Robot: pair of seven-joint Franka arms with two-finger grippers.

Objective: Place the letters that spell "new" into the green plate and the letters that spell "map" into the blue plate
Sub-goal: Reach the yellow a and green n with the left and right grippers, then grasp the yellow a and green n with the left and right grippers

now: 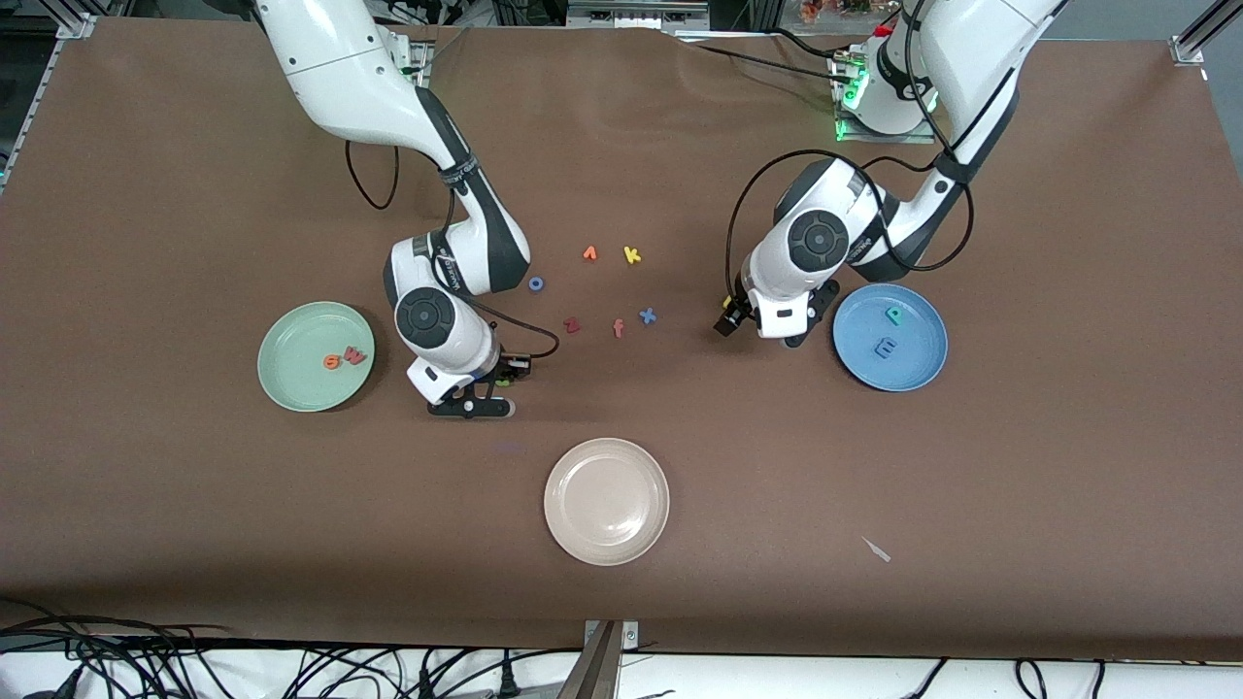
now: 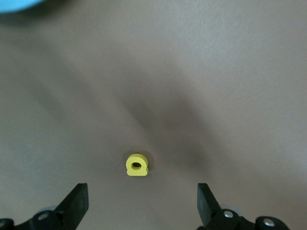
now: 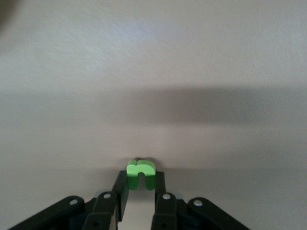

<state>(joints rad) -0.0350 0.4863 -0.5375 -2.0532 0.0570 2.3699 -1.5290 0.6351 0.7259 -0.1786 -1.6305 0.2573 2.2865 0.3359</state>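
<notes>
My right gripper [image 3: 140, 179] is shut on the green "n" [image 3: 140, 167], low at the table beside the green plate [image 1: 291, 383]; that same gripper [image 1: 486, 396] and "n" [image 1: 503, 382] also show from the front. The orange "e" [image 1: 332, 362] and pink "w" [image 1: 355, 356] lie in the green plate. In the blue plate [image 1: 918, 369] lie the teal "p" [image 1: 892, 314] and blue "m" [image 1: 885, 347]. My left gripper [image 2: 142, 190] hangs open over the yellow "a" [image 2: 136, 165] on the table, beside the blue plate; this gripper [image 1: 767, 335] hides most of the "a" in the front view.
A cream-white plate [image 1: 606, 544] sits nearer the front camera, midway between the arms. Loose letters lie in the middle: orange arrow-like one [image 1: 589, 253], yellow "k" [image 1: 632, 255], blue "o" [image 1: 535, 284], red letter [image 1: 572, 325], salmon "f" [image 1: 619, 329], blue "x" [image 1: 647, 316].
</notes>
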